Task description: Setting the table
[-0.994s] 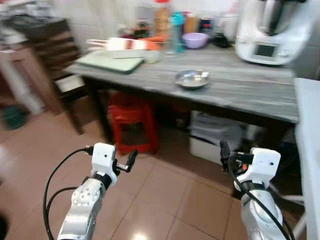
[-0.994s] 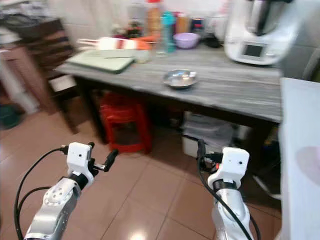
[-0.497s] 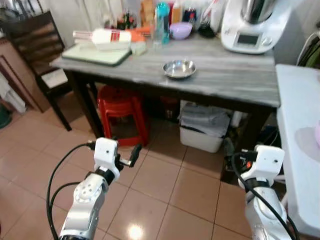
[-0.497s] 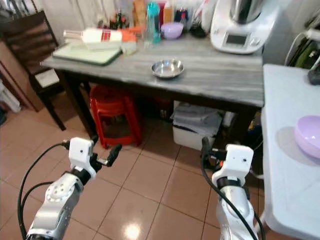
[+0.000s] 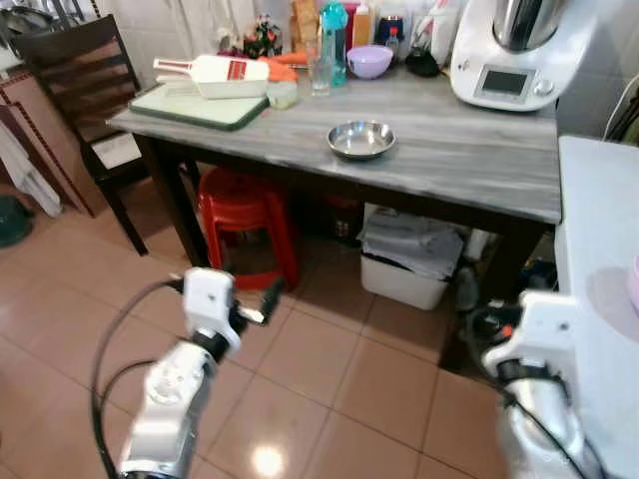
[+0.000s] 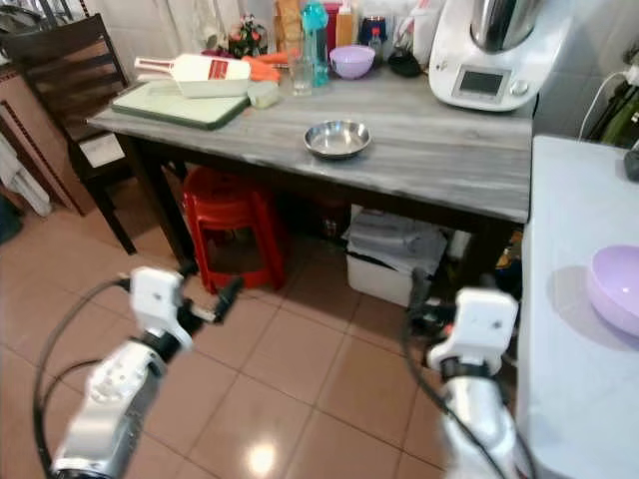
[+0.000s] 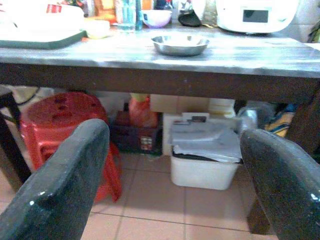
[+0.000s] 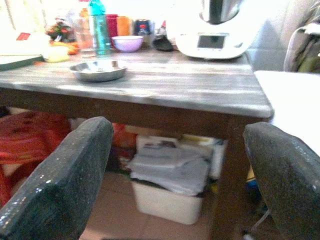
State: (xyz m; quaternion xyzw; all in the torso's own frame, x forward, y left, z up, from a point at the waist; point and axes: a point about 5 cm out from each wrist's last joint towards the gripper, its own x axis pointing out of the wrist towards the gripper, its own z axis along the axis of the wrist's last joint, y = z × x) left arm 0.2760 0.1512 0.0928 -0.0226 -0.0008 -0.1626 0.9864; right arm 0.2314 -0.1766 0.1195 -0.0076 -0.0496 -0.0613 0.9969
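Both grippers are held level, a little above table-top height, over the tiled floor (image 6: 300, 389), clear of the table: our left gripper (image 5: 268, 299) and our right gripper (image 6: 417, 299) each hold their two black fingers spread wide with nothing between them, as both wrist views confirm.

Ahead we count one long grey-topped table (image 5: 449, 165). On it stand one white kitchen machine (image 5: 509, 60), one green cutting board (image 5: 205, 105), one steel bowl (image 5: 360, 139) near the front edge, one purple bowl (image 5: 369, 62) at the back, and one teal bottle (image 5: 333, 40).

Under the table we see one red stool (image 5: 245, 215) and one white bin (image 5: 409, 261).

One white table (image 6: 569, 329) at our right carries one second purple bowl (image 6: 614, 287).
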